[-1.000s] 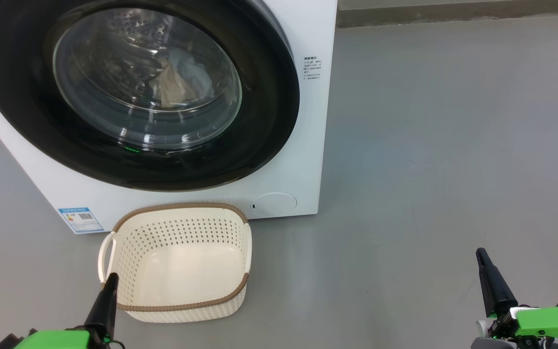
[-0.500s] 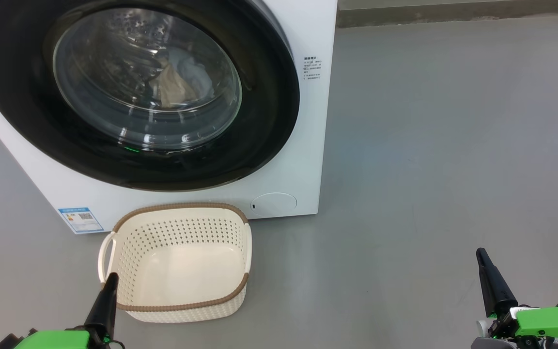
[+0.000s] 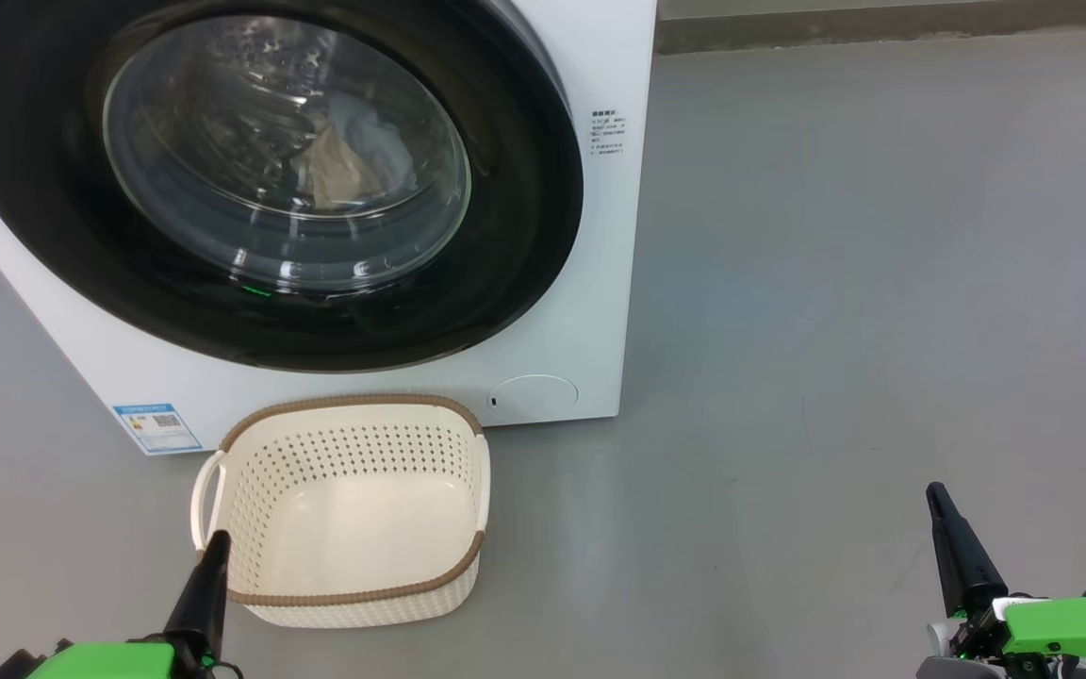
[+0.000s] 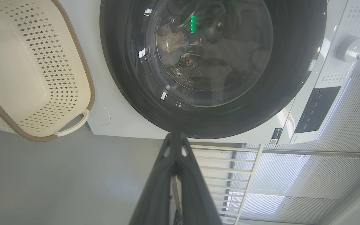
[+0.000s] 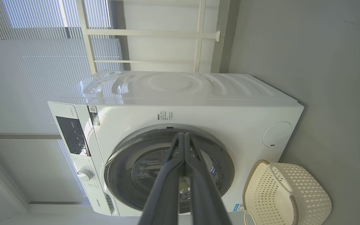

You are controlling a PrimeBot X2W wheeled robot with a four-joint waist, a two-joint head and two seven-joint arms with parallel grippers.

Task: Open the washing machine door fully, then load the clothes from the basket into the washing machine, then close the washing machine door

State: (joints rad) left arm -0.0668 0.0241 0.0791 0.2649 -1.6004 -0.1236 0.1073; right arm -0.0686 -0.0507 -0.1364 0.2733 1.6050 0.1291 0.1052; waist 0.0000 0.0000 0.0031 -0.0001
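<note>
Cream plastic of the basket (image 3: 354,402) bare; can see the clothes (image 3: 345,160) behind the glass of the washing machine door (image 3: 524,236), seemingly closed. Might swing back out if unlatched. Might also knock the basket: left gripper (image 3: 215,552) pinched shut, empty, just beside its near-left rim; right gripper (image 3: 939,505) likewise, well apart.

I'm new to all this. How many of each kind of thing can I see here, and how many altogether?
Washing machine: 1
Basket, empty: 1
Garments inside the machine: 2, a beige garment and a pale blue garment
Claws: 2, left claw and right claw, both shut
Total: 6
</note>
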